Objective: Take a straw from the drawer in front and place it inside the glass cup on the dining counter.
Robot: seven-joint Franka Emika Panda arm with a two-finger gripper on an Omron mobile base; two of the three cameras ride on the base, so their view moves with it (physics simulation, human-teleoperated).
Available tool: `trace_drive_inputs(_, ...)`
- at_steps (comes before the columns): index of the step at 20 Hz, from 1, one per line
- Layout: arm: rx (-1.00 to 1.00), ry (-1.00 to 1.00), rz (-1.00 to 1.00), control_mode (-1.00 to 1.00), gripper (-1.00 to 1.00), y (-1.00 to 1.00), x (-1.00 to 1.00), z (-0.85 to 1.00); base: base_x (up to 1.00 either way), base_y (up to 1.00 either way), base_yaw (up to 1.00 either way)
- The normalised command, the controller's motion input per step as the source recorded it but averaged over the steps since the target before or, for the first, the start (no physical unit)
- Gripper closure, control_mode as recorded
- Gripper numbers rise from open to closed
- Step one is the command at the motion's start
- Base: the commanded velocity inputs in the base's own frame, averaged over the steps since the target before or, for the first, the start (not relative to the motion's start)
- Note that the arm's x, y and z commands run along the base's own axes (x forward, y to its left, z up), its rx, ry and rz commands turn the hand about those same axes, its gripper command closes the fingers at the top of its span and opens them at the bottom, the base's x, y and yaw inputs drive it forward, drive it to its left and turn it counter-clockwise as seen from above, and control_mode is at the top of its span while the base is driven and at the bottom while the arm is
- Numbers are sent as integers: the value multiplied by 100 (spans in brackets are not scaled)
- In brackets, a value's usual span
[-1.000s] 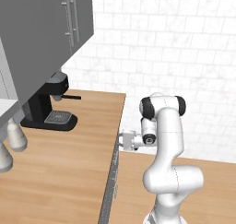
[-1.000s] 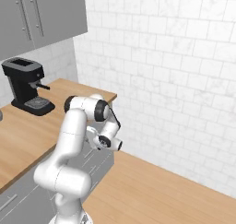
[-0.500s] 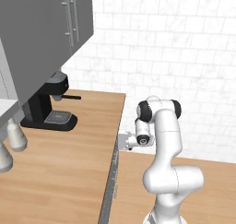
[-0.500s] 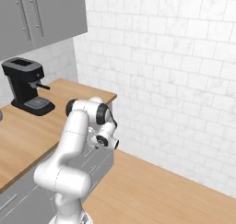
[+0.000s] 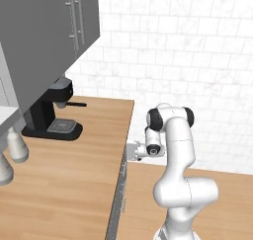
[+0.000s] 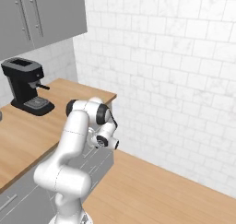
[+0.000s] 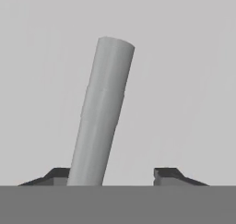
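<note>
The drawer [image 7: 184,80] shows as a flat grey front close before the hand. Its bar handle [image 7: 103,112] runs slanted between my finger tips. My gripper [image 7: 110,174] straddles the handle: the left tip lies against the bar and the right tip stands clear of it, so the jaws are open. From the left base view my gripper [image 5: 129,151] presses toward the cabinet face at the counter's end, just under the wooden top. The straw, the glass cup and the dining counter are out of view.
A black coffee machine [image 5: 49,113] stands on the wood counter [image 5: 74,184] by the tiled wall. Grey wall cabinets [image 5: 44,36] hang above it. Two pale bottles [image 5: 15,145] stand at the far left. Wooden floor [image 5: 222,184] lies open to the right.
The hand has eased slightly closer to the drawer front, and the fingers have narrowed from wide apart to a closer stance around the bar handle.
</note>
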Motion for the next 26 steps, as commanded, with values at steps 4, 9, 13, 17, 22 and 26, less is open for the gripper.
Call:
trace_drive_inputs(4, 0, -6, -6, -100, 100, -32, 0, 0, 0, 0, 0)
trace_drive_inputs(9, -1, -5, -4, -100, 100, -58, -3, 0, 0, 0, 0)
trace_drive_inputs(13, -1, 0, -2, -100, 100, -83, -3, 0, 0, 0, 0)
trace_drive_inputs(17, 0, 7, 0, -100, 100, -99, 0, 0, 0, 0, 0)
trace_drive_inputs(22, 0, 15, 0, -100, 100, -100, 0, 6, 0, 0, 0)
trace_drive_inputs(26, 0, 19, 0, -100, 100, -100, 0, 7, 0, 0, 0)
